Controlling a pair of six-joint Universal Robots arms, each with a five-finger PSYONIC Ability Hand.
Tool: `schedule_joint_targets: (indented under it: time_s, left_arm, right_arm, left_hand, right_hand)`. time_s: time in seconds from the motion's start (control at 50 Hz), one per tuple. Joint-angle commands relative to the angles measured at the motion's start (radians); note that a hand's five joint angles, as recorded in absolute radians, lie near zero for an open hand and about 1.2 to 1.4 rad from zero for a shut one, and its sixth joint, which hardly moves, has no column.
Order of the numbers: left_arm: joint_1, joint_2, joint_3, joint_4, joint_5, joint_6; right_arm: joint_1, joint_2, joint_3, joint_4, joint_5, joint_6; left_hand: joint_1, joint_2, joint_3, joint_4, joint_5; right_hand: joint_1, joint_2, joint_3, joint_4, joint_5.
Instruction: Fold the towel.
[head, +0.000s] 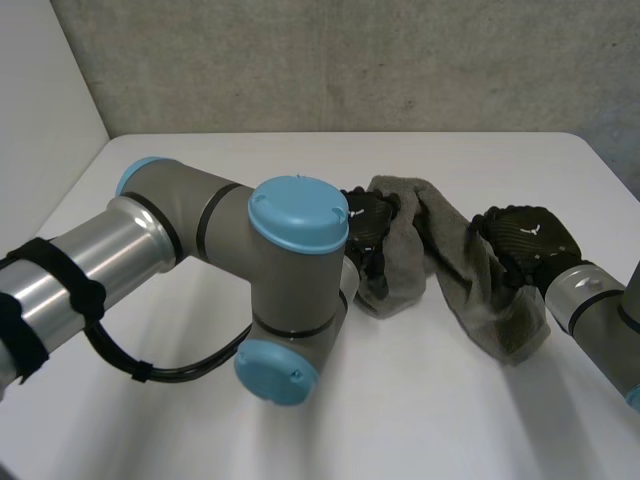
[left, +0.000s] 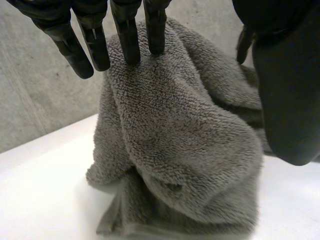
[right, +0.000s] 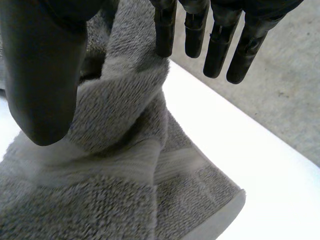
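Note:
A grey terry towel (head: 452, 268) lies bunched in a rumpled ridge on the white table (head: 480, 420). My left hand (head: 366, 224) is at the towel's left end and my right hand (head: 524, 236) is at its right end. In the left wrist view the towel (left: 180, 145) rises in a hump under my left hand (left: 127, 35); the straight fingers touch its top and the thumb (left: 287, 100) stands well apart. In the right wrist view the towel (right: 115, 150) lies under my right hand (right: 215, 40), fingers straight, with the thumb (right: 45, 75) wide on the other side of a fold.
My left arm's elbow (head: 290, 290) crosses the front left of the table and hides part of the towel's left end. A grey wall (head: 350, 60) runs behind the table's far edge. Bare white tabletop lies beyond and in front of the towel.

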Motion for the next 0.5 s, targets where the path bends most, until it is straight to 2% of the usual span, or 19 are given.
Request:
schedule_joint_targets:
  time_s: [0.02, 0.16, 0.28, 0.34, 0.38, 0.4, 0.44, 0.5]
  left_arm:
    - [0.022, -0.094, 0.143, 0.004, -0.008, 0.074]
    - [0.025, -0.221, 0.308, -0.004, -0.005, 0.175]
    - [0.025, -0.295, 0.368, -0.005, -0.006, 0.223]
    - [0.025, -0.336, 0.405, -0.014, -0.006, 0.246]
    - [0.025, -0.361, 0.433, -0.026, -0.005, 0.249]
    - [0.025, -0.361, 0.433, -0.027, -0.005, 0.249]
    - [0.025, -0.367, 0.448, -0.034, -0.003, 0.249]
    - [0.025, -0.367, 0.448, -0.040, -0.003, 0.247]
  right_arm:
    - [0.000, -0.015, 0.005, 0.002, -0.003, -0.002]
    - [0.008, -0.009, 0.011, -0.001, -0.003, -0.005]
    - [0.011, -0.001, 0.011, -0.001, -0.002, -0.007]
    - [0.011, 0.016, 0.011, -0.001, -0.002, -0.008]
    - [0.013, 0.051, 0.003, -0.001, 0.002, -0.008]
    - [0.013, 0.051, 0.003, -0.001, 0.002, -0.008]
    - [0.013, 0.101, -0.010, -0.001, 0.011, -0.010]
    - [0.013, 0.129, -0.020, 0.002, 0.014, -0.010]
  left_hand:
    - [-0.101, -0.095, -0.081, -0.096, -0.239]
    - [-0.096, -0.090, -0.075, -0.090, -0.234]
    - [-0.069, -0.063, -0.048, -0.064, -0.207]
    - [0.037, 0.043, 0.057, 0.042, -0.101]
    - [0.247, 0.253, 0.268, 0.252, 0.109]
    - [0.248, 0.254, 0.269, 0.253, 0.110]
    - [0.455, 0.461, 0.476, 0.461, 0.317]
    - [0.583, 0.589, 0.603, 0.588, 0.445]
  right_hand:
    - [-0.069, -0.068, -0.069, -0.055, -0.026]
    - [-0.069, -0.068, -0.069, -0.055, -0.026]
    - [-0.069, -0.068, -0.069, -0.055, -0.026]
    - [-0.064, -0.062, -0.063, -0.050, -0.020]
    - [0.024, 0.026, 0.024, 0.038, 0.067]
    - [0.024, 0.026, 0.025, 0.038, 0.068]
    - [0.170, 0.172, 0.171, 0.184, 0.214]
    - [0.303, 0.305, 0.304, 0.317, 0.347]
